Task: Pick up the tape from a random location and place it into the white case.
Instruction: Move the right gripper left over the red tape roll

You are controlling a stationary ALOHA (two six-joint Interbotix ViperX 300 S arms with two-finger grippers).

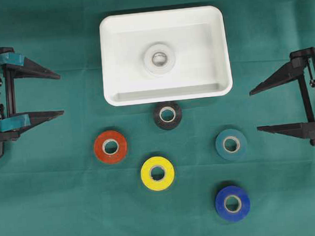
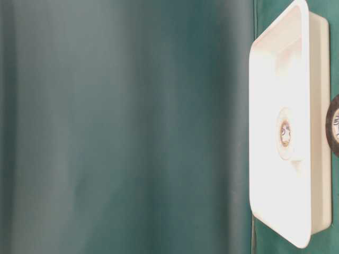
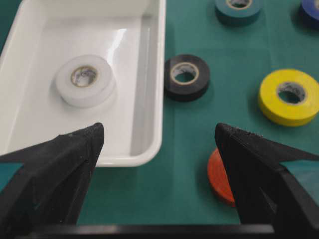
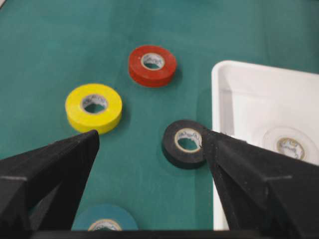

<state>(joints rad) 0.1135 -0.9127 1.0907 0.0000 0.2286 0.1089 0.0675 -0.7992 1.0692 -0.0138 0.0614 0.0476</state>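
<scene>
Plainly, the left gripper (image 1: 62, 94) hangs at the left edge of the green cloth (image 1: 56, 211) with its two black tapered fingers (image 1: 35, 70) spread wide and nothing between them. Opposite it, at the right edge, the right gripper (image 1: 253, 111) stands just as wide, its black fingers (image 1: 276, 77) bare and gripping nothing.

Between the two arms, toward the top of the overhead view, sits the shallow white rectangular plastic case (image 1: 118, 94) with rounded corners and a raised rim. A white roll of tape (image 1: 159, 58) lies flat near the middle of its floor. Just below the case's lower rim, close to it but apart, a black roll of tape (image 1: 167, 115) lies flat on the cloth. Farther down and to the left is a red roll of tape (image 1: 110, 147), and below the black one a yellow roll of tape (image 1: 157, 173). To the right lies a teal roll of tape (image 1: 231, 144), and lowest of all a blue roll of tape (image 1: 232, 203). All five loose rolls lie flat and apart from each other.
</scene>
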